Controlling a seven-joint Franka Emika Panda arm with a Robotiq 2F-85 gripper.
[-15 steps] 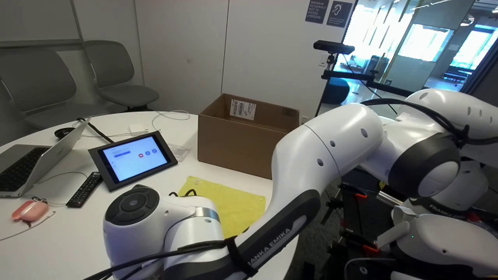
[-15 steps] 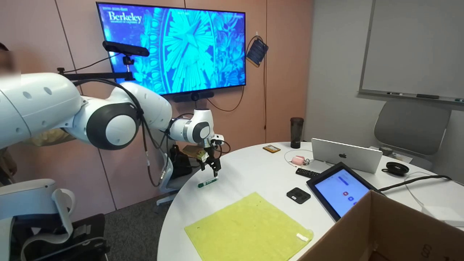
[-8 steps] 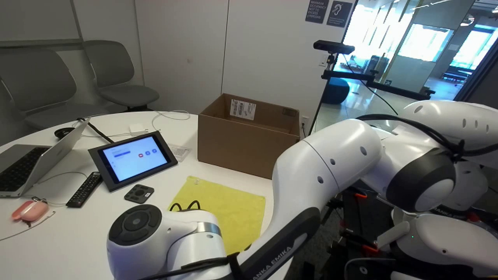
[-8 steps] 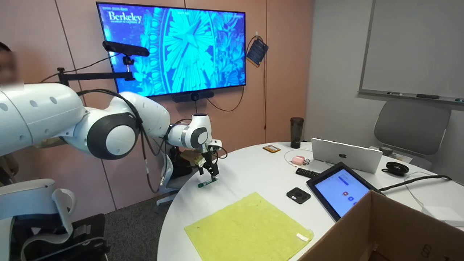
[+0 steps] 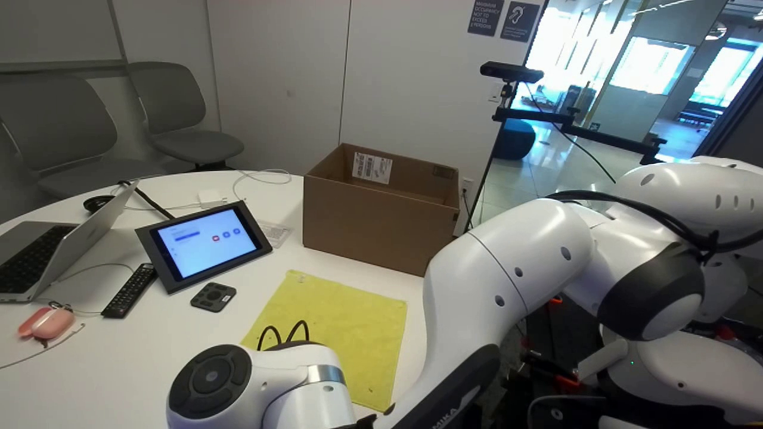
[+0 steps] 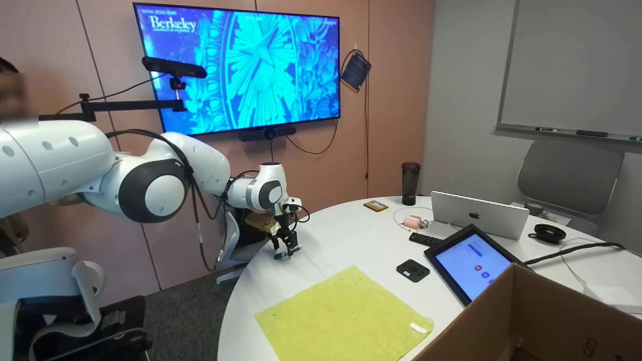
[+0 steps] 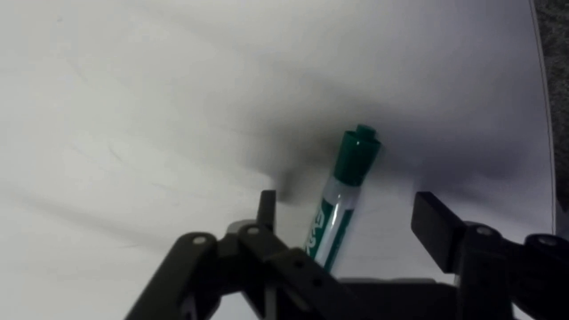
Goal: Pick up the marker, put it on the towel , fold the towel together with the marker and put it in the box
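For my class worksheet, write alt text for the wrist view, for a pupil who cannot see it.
A green-capped marker lies on a white table between the open jaws of a black pincer, not yet gripped; the pincer hides the marker's other end. Dark floor shows past the table edge at right.

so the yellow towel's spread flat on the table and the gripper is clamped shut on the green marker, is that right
Not quite: the gripper is open, not clamped shut; the wrist view shows a gap between each of its fingers and the green marker. The yellow towel is indeed spread flat on the table.
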